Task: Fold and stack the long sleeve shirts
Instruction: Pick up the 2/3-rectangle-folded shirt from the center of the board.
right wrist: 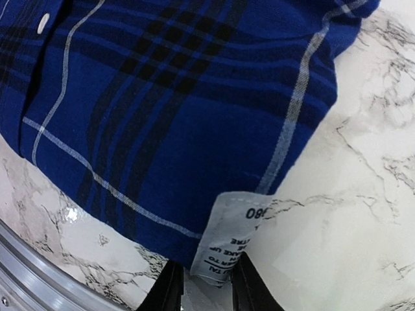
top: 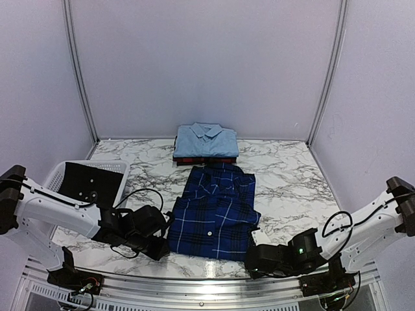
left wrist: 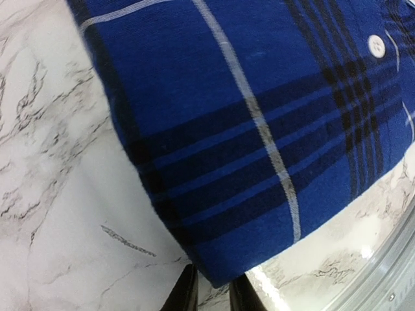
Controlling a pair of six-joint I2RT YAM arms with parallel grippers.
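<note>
A navy blue plaid shirt with white buttons lies folded lengthwise on the marble table, collar to the back. My left gripper sits low at its near left corner. In the left wrist view the jaws stand narrowly open around the corner tip, with marble showing beside the cloth. My right gripper is at the near right corner, its jaws narrowly open around the hem and a white care label. At the back a folded light blue shirt rests on a red-and-black plaid one.
A white slotted basket with something dark inside stands at the left, just behind the left arm. The metal rail of the table's near edge runs right in front of both grippers. Grey booth walls close the back and sides.
</note>
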